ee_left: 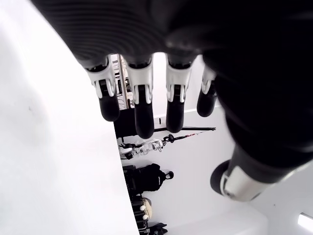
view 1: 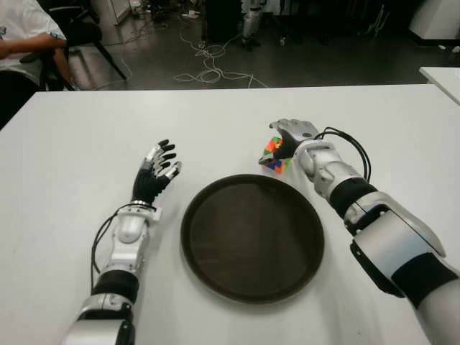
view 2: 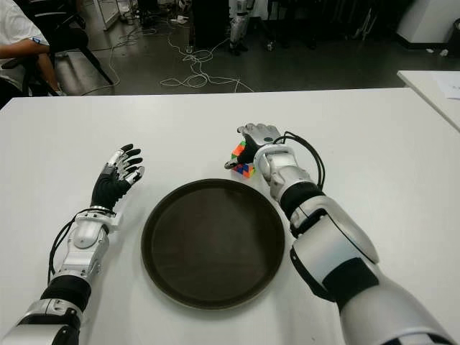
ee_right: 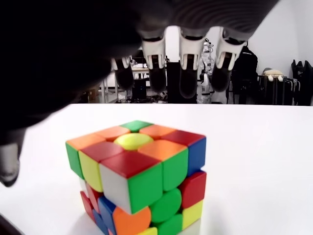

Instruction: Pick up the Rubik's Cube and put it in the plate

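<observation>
The cube sits on the white table, just beyond the far right rim of the plate and apart from it, with nothing lying in the plate. In the right wrist view the cube stands on the tabletop with one corner turned toward the camera, its stickers a scramble of orange, red, green, yellow, blue and white. The right hand is poised over the cube from the side away from the plate's centre, palm down; its fingers hang extended above and past the cube's top, spread and not closed on it, and a gap of table shows between fingertips and cube, so the hand has hold of nothing. The right forearm runs back along the plate's right side, a black cable looped beside the wrist. The left hand shows to the left of the plate, near its rim, raised with the palm turned inward; its fingers are straight and slightly apart, the thumb held off to one side, and it holds nothing. Beyond the table's far edge from the plate, cables trail over a dark floor, and a seated person shows at the far left corner.
</observation>
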`<state>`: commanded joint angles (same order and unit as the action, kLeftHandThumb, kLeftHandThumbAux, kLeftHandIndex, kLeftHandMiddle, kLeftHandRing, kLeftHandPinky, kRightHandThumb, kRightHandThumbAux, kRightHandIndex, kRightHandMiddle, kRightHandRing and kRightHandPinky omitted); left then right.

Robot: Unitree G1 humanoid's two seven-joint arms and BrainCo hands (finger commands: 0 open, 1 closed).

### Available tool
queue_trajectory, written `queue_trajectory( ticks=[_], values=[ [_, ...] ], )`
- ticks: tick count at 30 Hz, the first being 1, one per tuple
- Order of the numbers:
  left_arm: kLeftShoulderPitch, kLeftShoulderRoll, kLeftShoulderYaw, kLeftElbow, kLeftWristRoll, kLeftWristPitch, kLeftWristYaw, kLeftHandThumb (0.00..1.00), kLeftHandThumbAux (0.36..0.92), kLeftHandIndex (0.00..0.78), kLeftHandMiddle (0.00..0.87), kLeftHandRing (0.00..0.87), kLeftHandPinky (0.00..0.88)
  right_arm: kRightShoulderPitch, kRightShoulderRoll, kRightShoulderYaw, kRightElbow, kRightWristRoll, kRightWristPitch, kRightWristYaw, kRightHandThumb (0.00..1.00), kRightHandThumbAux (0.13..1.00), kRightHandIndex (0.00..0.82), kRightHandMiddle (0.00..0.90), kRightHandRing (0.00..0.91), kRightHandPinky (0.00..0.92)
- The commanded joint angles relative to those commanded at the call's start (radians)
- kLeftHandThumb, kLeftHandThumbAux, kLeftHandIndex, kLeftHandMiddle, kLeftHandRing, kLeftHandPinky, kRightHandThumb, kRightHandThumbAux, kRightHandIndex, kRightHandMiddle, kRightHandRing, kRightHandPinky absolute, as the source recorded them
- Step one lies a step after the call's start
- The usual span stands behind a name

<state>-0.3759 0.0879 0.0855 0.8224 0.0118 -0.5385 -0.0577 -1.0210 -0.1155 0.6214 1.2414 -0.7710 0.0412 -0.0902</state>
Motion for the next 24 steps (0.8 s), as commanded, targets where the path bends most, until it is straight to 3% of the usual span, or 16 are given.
queue_trajectory(
  ticks=[7,19,24],
  values=[
    [0.002,0.002,-0.001,-0.005,0.002,0.008,0.001,0.068,0.685,0.11,0.17,0.149,0.108,0.004,0.009,0.004,-0.001,-0.001,0.006,0.007,0.0,0.435,0.079,0.111,0.116,0.137],
    [-0.004,0.003,0.002,0.012,-0.001,-0.001,-0.002,0.074,0.697,0.116,0.179,0.166,0.136,0.01,0.034,0.026,0.021,-0.012,0.019,0.032,0.0,0.475,0.078,0.106,0.113,0.145],
    [-0.007,0.006,0.002,0.025,0.003,-0.004,0.002,0.065,0.669,0.114,0.171,0.16,0.129,0.016,0.032,0.03,0.025,-0.008,0.011,0.022,0.0,0.477,0.083,0.133,0.132,0.167]
  ],
)
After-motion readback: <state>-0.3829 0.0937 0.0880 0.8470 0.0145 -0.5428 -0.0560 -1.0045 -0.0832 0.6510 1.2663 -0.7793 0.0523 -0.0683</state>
